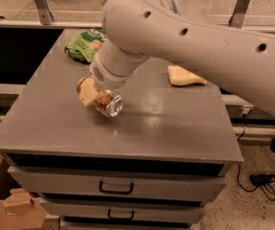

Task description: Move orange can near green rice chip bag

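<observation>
The orange can [110,104] was tilted on its side, silver end toward the camera, over the left middle of the bench [175,128]; whether it touched the surface was unclear. The tool [97,98] was clamped on it, one pale finger [86,92] against its left flank. The green chip bag [85,44] lay near the far left corner, apart from the can, and a yellow sponge [185,75] rested on the right
</observation>
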Action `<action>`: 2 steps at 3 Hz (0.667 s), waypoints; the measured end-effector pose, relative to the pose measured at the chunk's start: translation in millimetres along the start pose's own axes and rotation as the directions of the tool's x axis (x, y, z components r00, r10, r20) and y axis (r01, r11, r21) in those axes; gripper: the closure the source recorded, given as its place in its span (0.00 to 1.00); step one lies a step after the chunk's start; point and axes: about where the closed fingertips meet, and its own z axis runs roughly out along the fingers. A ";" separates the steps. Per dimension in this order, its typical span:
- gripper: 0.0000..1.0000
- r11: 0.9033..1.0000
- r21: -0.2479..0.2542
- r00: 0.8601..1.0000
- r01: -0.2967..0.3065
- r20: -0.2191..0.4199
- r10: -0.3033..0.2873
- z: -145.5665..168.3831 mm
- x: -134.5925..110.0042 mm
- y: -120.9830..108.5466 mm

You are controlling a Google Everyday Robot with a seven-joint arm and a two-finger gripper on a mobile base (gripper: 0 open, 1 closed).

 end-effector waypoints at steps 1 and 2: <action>1.00 0.996 0.032 0.992 0.085 0.086 -0.088 -28.6 -26.2 -38.9; 1.00 0.983 0.057 0.974 0.177 0.136 -0.183 -48.6 -50.0 -41.0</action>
